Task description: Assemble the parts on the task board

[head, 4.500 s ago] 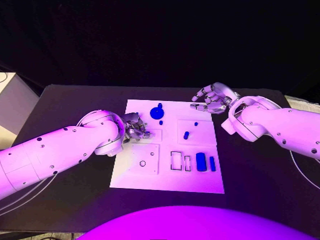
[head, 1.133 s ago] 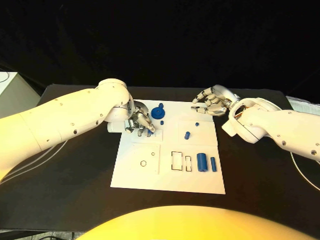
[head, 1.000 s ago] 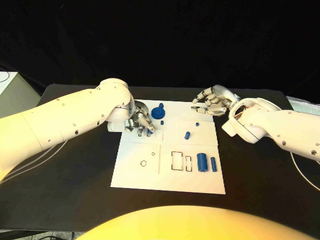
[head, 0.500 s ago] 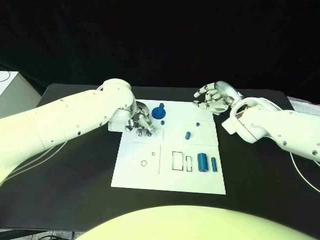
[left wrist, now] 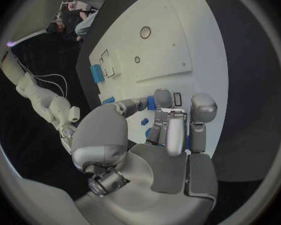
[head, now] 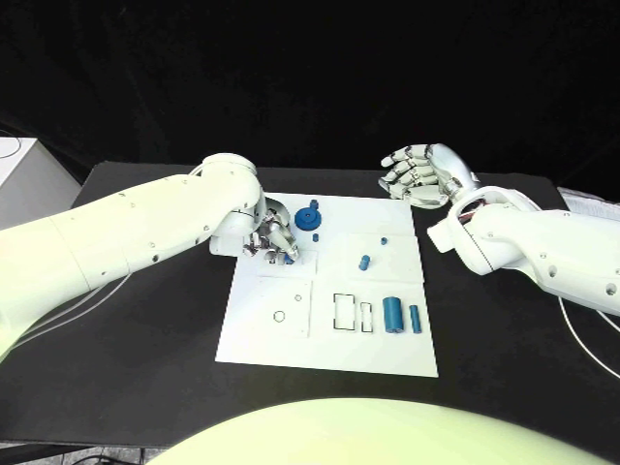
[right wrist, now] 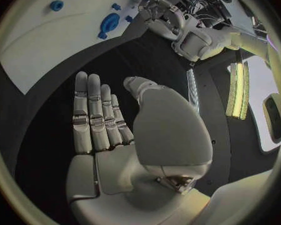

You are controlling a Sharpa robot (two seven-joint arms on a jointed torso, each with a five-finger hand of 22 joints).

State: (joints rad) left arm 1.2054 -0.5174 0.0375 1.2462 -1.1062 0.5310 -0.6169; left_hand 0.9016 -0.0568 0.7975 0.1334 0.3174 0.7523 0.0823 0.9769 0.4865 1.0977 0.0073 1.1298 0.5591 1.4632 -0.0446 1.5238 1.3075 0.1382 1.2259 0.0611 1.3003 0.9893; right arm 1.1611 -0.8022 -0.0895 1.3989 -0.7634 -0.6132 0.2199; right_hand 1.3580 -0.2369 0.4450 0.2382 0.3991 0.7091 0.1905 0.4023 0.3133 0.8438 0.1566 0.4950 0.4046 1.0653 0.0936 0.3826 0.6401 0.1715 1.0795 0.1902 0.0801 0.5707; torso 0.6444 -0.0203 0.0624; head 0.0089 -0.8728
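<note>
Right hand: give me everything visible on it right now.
The right hand is silver and metallic-looking with darker joints, on a white arm. In the head view it hovers over the black table just past the far right corner of the task board, apart from the board and the blue parts. The right wrist view shows its palm bare, the fingers extended side by side and the thumb out to one side. It holds nothing and touches nothing.
</note>
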